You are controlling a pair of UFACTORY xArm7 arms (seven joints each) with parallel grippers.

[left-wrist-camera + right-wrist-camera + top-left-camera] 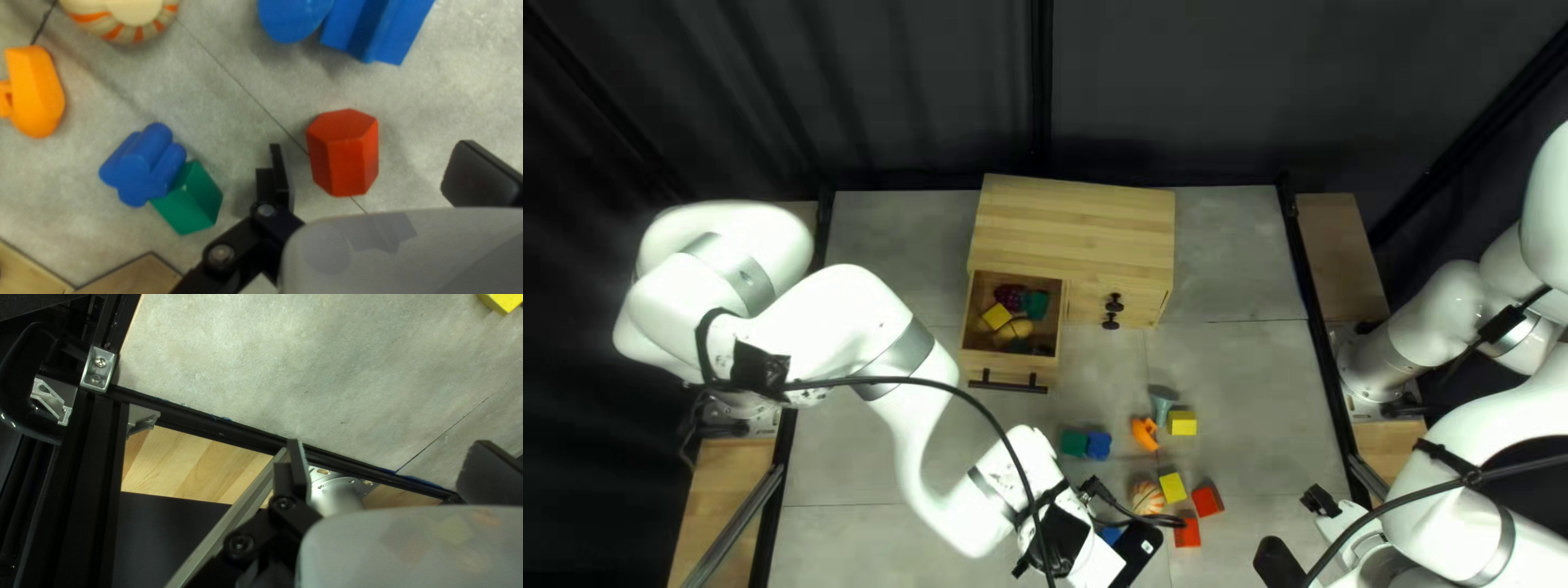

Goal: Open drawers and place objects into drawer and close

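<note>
My left gripper (1067,541) is over the table's near part, its fingertips hidden from above. In its wrist view, the left gripper (377,166) is open, with a red hexagonal block (343,154) below, between the lines of its fingers. A blue flower-shaped block (144,165) touches a green block (188,198) off to one side. The wooden cabinet's left drawer (968,327) is pulled out and holds yellow, green and dark red pieces. My right gripper (1339,523) is near the table's right edge; its wrist view shows the right gripper (388,465) open and empty.
Right of the left gripper lie a striped ball (1148,499), yellow blocks (1183,423), red blocks (1207,501), an orange toy (1145,433) and a grey-blue piece (1162,405). The cabinet (1073,234) stands at the table's far side; its right-hand door has dark knobs (1112,310).
</note>
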